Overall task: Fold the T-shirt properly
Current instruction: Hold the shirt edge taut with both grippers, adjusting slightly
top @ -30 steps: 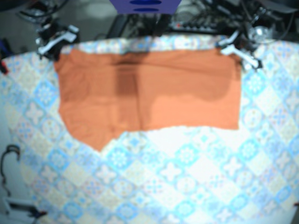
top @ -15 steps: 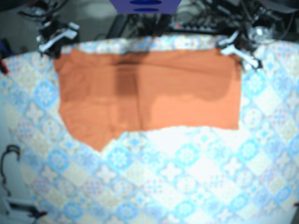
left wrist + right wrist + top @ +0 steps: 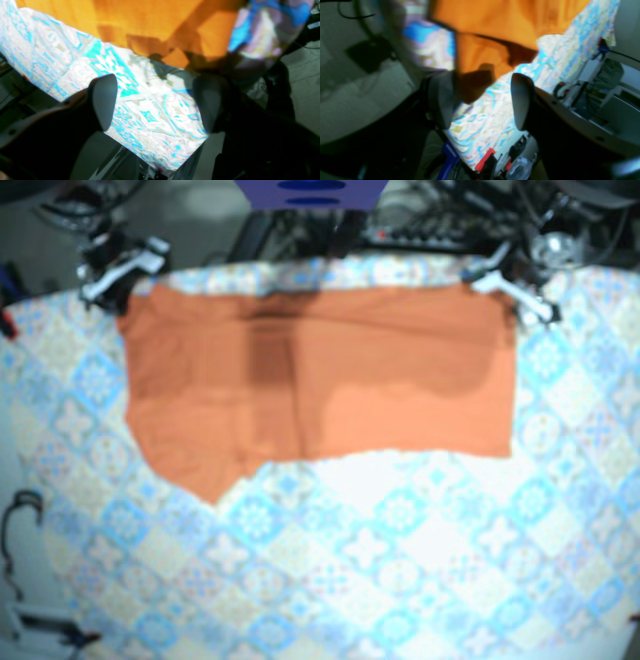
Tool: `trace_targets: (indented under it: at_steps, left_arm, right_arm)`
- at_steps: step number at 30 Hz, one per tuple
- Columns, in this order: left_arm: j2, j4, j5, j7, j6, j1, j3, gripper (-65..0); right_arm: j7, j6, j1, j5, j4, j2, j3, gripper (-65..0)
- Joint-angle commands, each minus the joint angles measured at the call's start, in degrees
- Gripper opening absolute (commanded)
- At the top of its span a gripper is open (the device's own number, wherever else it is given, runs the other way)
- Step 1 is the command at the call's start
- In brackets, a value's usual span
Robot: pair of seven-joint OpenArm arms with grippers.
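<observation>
Blue-and-white patterned tablecloth (image 3: 400,570) covers the whole work surface, with a dark tangle of cables (image 3: 430,225) beyond its far edge. The orange T-shirt (image 3: 320,370) lies spread flat across the far half of the cloth, reaching nearly from one far corner to the other. Its near edge runs straight on my left arm's side and drops to a point on my right arm's side, and a darker vertical band crosses it nearer my right arm. My left gripper (image 3: 512,292) sits at the shirt's far corner on its side, and my right gripper (image 3: 118,270) at the opposite far corner. Through my left wrist camera both jaws stand wide apart with only tablecloth between them, and the shirt's edge lies just beyond my fingertips (image 3: 103,97). Through my right wrist camera the jaws are likewise spread. A shadowed corner of the shirt comes down beside one finger (image 3: 441,100), though I cannot tell whether it touches.
</observation>
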Motion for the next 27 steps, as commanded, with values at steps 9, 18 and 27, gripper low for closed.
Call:
trace_targets:
  at_steps: [9,18,27]
  left_arm:
    - [-0.9,0.9,0.4,0.3,0.6,0.2,-0.4,-16.0]
    - [-0.9,0.9,0.4,0.3,0.6,0.2,-0.4,-16.0]
    - [-0.9,0.9,0.4,0.3,0.6,0.7,-0.1,-16.0]
  right_arm:
    - [0.1,-0.7,0.8,0.0,0.5,0.7,0.2,-29.9]
    - [0.1,-0.6,1.6,-0.1,0.1,0.7,0.0,-37.8]
    - [-1.6,-0.6,1.6,-0.1,0.1,-0.2,0.0,-65.0]
